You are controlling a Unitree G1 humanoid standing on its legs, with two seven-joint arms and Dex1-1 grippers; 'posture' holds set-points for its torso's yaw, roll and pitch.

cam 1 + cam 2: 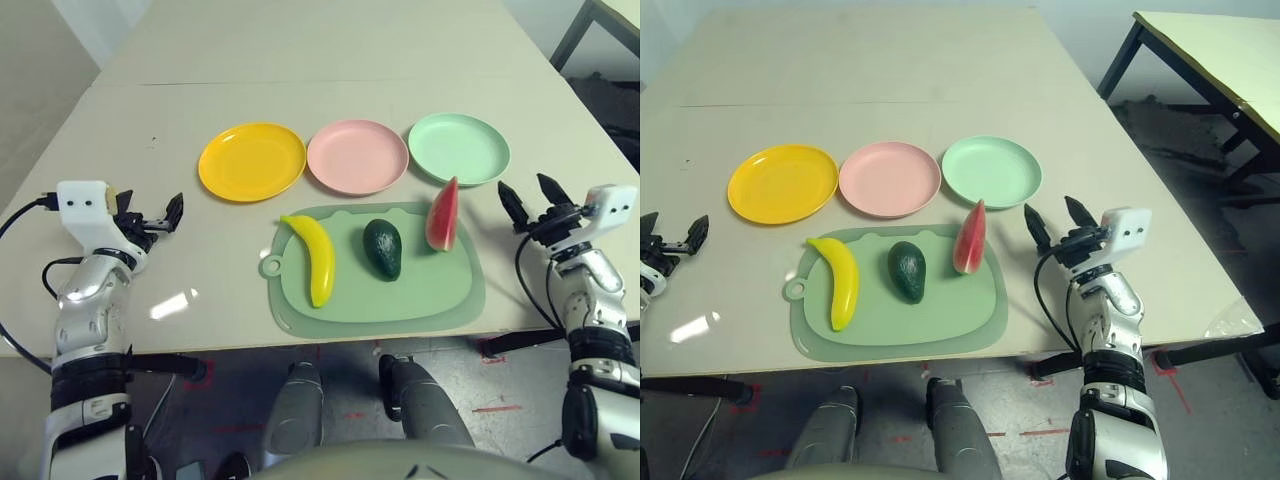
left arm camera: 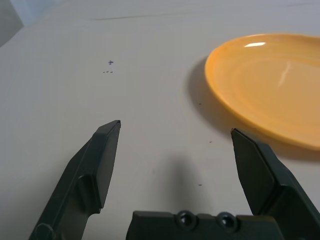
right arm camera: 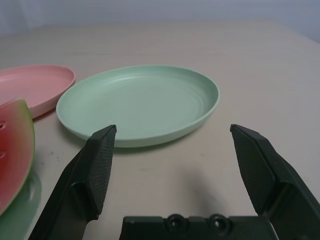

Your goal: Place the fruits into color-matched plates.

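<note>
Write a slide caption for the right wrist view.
Open right end effector faces the green plate, watermelon beside it.

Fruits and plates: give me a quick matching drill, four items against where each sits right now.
Items:
1. banana
2. watermelon wedge
3. avocado
4. mint green plate

Places:
A. middle of the pale green mat
B. table, beyond the mat, on the robot's right
C. mat end by the loop handle
D. mat's right end, standing on its rind

Pairs: 1-C, 2-D, 3-A, 4-B
</note>
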